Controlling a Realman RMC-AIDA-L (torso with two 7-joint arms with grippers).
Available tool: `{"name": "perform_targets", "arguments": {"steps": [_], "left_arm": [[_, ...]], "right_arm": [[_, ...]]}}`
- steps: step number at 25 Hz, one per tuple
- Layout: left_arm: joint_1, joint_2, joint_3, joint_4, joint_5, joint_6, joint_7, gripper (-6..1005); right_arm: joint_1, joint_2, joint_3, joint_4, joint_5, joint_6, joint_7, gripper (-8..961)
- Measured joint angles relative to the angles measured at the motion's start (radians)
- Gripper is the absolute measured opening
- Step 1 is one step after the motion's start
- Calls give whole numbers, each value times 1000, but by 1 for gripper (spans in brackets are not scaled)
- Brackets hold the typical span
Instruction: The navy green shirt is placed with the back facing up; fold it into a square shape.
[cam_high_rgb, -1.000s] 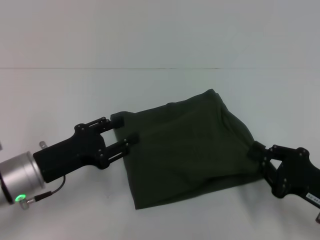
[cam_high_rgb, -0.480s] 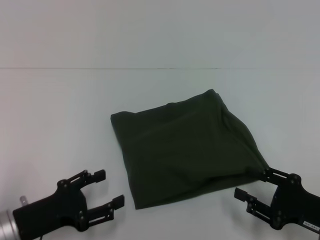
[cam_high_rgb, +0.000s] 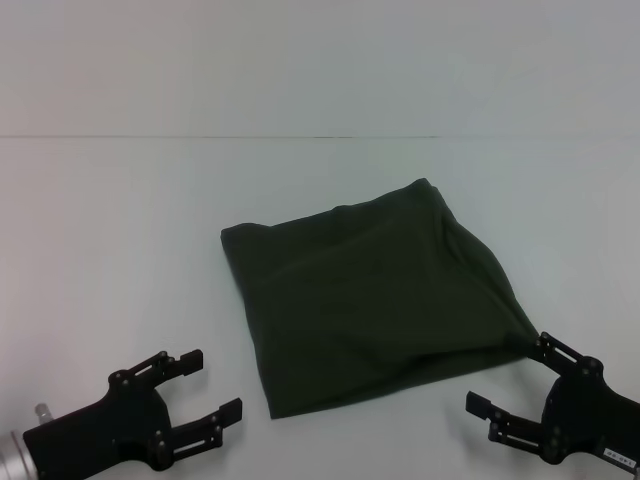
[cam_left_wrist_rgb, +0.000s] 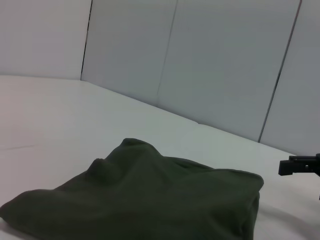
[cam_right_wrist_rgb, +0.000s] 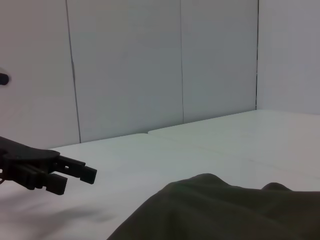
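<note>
The dark olive green shirt (cam_high_rgb: 365, 305) lies folded into a rough, slightly rumpled square on the white table (cam_high_rgb: 110, 220), its plain side up. Nearest the camera, the left gripper (cam_high_rgb: 205, 385) hovers off the shirt's near left corner, jaws spread and empty. The right gripper (cam_high_rgb: 515, 380) sits just beside the near right corner, jaws also spread, holding nothing. Beyond the shirt is bare tabletop. The folding looks essentially finished; at most some neatening of edges remains.
</note>
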Motion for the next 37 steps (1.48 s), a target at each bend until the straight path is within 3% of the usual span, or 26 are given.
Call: {"name": "perform_targets", "arguments": {"steps": [4,37], "left_arm": [[0,0,-2,-2,-1,-1,0,838],[-20,0,-3,-10,0,-7,0,839]], "right_arm": [[0,0,0,7,0,0,0,919],[-8,0,8,12,5,-9,0,914]]}}
